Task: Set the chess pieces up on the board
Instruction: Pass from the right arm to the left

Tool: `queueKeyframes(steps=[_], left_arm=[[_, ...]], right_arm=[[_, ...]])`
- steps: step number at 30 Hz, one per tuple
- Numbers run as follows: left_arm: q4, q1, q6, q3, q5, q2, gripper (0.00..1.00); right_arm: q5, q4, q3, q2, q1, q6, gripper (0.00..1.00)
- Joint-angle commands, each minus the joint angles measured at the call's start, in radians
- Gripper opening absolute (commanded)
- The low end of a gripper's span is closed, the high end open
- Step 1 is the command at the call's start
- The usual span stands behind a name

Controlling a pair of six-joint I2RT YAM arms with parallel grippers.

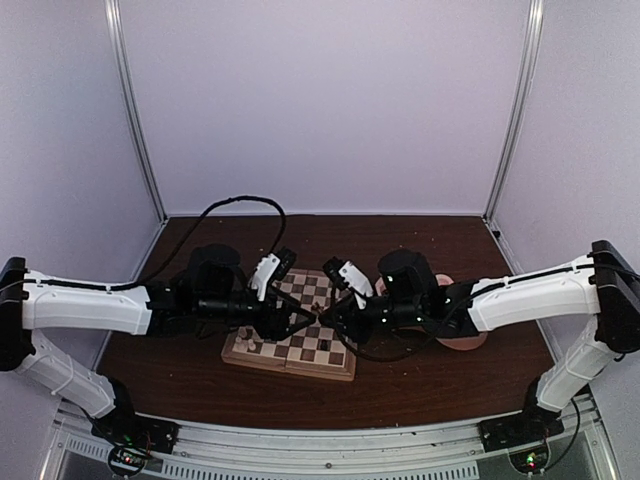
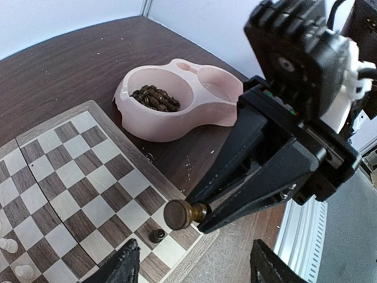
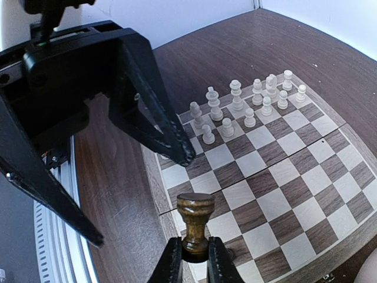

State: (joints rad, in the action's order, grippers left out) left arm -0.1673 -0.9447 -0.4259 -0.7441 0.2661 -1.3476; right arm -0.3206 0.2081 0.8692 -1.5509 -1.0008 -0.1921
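Note:
The board (image 1: 290,362) lies at the table's centre, with both grippers meeting over its near edge. My right gripper (image 3: 194,265) is shut on the stem of a dark brown chess piece (image 3: 195,221) and holds it above the board's near corner (image 3: 294,177). That piece (image 2: 179,213) shows in the left wrist view with its base turned toward the camera. My left gripper (image 2: 197,265) is open wide and empty, its fingers (image 3: 185,154) on either side of the held piece. One dark piece (image 2: 156,235) stands a square in from a corner. Several cream pieces (image 3: 235,106) stand along the left rows.
A pink double bowl (image 2: 194,118) sits on the dark table right of the board (image 2: 112,171), with several dark pieces (image 2: 154,97) in one cup. In the top view it is mostly under the right arm (image 1: 468,340). White walls enclose the table.

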Motion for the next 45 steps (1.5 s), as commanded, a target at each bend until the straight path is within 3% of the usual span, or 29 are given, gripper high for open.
queueKeyframes(steps=[1,8,15,22,26,30,38,41,45], left_arm=[[-0.052,0.016,-0.030,-0.015,0.061,-0.027,0.64],[-0.066,0.031,-0.047,-0.013,0.088,-0.033,0.63],[-0.077,0.035,-0.055,-0.016,0.114,-0.046,0.50],[-0.071,0.039,-0.063,-0.032,0.134,-0.076,0.50],[-0.078,0.043,-0.068,-0.031,0.150,-0.080,0.42],[-0.090,0.046,-0.071,-0.024,0.154,-0.076,0.28],[-0.102,0.052,-0.080,-0.020,0.168,-0.077,0.15],[-0.108,0.055,-0.083,-0.016,0.173,-0.075,0.13],[-0.127,0.072,-0.105,-0.013,0.206,-0.071,0.11]], right_arm=[[-0.025,-0.006,0.033,-0.011,-0.022,0.036,0.00],[-0.029,-0.020,0.046,-0.022,-0.042,0.055,0.00],[-0.023,-0.029,0.054,-0.029,-0.051,0.065,0.00],[-0.025,-0.027,0.051,-0.024,-0.056,0.069,0.00],[-0.023,-0.029,0.053,-0.025,-0.059,0.072,0.00],[-0.018,-0.030,0.054,-0.026,-0.061,0.072,0.01],[-0.002,-0.029,0.051,-0.021,-0.062,0.072,0.04],[0.003,-0.028,0.048,-0.018,-0.062,0.072,0.08],[0.011,-0.008,0.032,-0.006,-0.062,0.071,0.23]])
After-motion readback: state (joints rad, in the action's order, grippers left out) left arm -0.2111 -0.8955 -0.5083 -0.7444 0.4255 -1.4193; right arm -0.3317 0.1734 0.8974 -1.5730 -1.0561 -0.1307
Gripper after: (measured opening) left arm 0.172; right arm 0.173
